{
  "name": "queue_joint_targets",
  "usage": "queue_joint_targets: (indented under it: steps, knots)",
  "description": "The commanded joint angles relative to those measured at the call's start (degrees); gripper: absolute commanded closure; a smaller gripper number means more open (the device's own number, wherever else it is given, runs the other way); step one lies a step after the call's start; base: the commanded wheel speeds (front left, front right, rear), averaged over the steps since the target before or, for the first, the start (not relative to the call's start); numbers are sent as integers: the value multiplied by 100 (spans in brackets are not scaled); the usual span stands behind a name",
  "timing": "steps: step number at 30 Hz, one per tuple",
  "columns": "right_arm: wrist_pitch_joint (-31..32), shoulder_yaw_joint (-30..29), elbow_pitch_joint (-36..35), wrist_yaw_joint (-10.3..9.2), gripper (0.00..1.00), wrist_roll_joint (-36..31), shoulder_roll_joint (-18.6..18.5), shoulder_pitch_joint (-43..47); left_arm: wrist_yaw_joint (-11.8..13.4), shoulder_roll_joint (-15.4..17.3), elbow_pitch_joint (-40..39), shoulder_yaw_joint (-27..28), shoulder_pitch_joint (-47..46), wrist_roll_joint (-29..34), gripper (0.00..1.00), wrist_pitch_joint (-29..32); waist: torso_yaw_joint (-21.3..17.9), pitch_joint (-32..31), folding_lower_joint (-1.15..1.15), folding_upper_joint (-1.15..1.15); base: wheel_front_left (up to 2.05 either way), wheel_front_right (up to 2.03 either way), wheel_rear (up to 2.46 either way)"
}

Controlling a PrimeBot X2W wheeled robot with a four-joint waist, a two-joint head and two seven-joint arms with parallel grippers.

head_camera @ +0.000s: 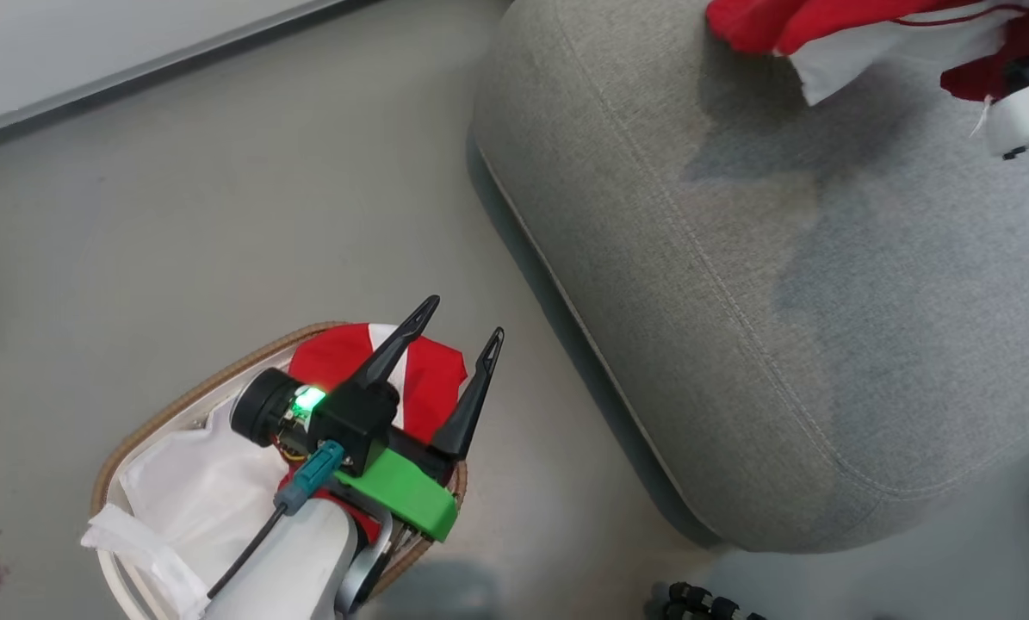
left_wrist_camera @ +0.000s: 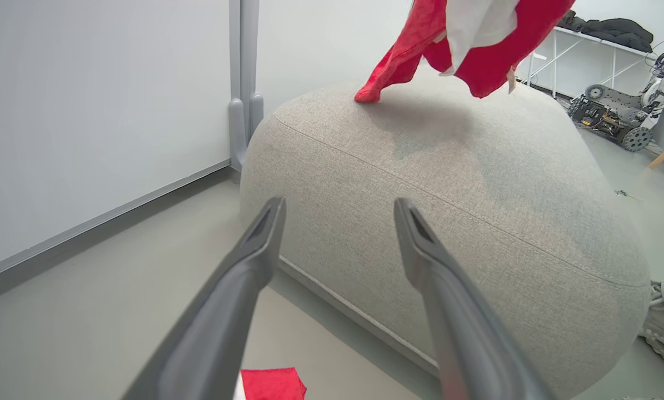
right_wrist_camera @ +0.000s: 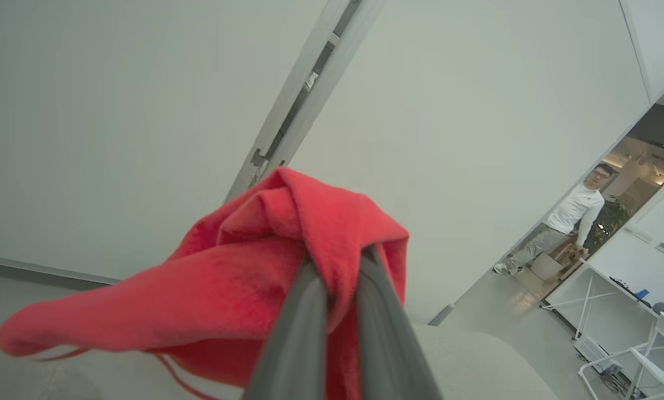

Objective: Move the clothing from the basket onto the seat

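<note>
- The left hand (head_camera: 465,316) is nearest the head camera, at the lower left. Its two dark fingers are spread wide with nothing between them, and it hovers above the basket's right end, pointing toward the seat.
- The floor (head_camera: 221,215) is smooth grey and runs to a white wall (left_wrist_camera: 87,111) with a grey skirting strip.
- The seat (head_camera: 738,301) is a big grey woven cushion with rounded edges and a stitched seam low round its side. It stands on the floor to the right of the basket and apart from it.
- The basket (head_camera: 187,400) sits on the floor at the lower left, with a brown woven-look rim and a white liner (head_camera: 195,491) bunched inside.
- The hanging garment (head_camera: 764,26) is red with a broad white band. It hangs over the far top of the seat. In the left wrist view its lowest red corner appears to touch the cushion.
- The second garment (head_camera: 428,379) is red with a white stripe. It lies in the basket's right end, under the left hand.
- The right hand (right_wrist_camera: 340,258) is clenched on a fold of the hanging garment, and the red cloth wraps over its fingertips.
- A person (right_wrist_camera: 573,216) stands far off in a doorway, in the right wrist view.
</note>
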Motion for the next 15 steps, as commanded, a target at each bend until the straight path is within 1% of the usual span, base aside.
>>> queue_joint_targets:
  steps: [1, 4, 7, 10, 13, 14, 15]
  knots:
    - [-15, -158, 193, -8, 100, -70, -33, -81, -17, 63, -36, -48, -141, -26, 0, 3, 360, 401, -1, 0, 0, 0, 0]
    - [-14, -611, 589, -9, 100, -169, 46, -63, -17, 147, -33, -144, -255, -61, 0, 3, 473, 567, -1, 0, 0, 0, 0]
    - [-14, -1184, 842, -9, 100, -360, 242, 169, -17, 200, -20, -210, -348, -90, 0, 3, 555, 703, -1, 0, 0, 0, 0]
    - [-14, -1701, 1059, -9, 100, -539, 360, 370, -16, 242, -14, -258, -405, -122, 0, 3, 605, 776, -1, 0, 0, 0, 0]
    - [-14, -2173, 1209, -8, 100, -670, 603, 678, -17, 270, 18, -276, -399, -147, 0, 3, 616, 784, -1, 0, 0, 0, 0]
    - [-14, -2265, 1235, -8, 98, -701, 658, 758, -16, 269, 25, -271, -393, -156, 0, 3, 611, 779, -1, 0, 0, 0, 0]
    - [-14, -2397, 1249, -8, 80, -734, 712, 851, -17, 263, 39, -256, -375, -170, 0, 3, 597, 759, -1, 0, 0, 0, 0]
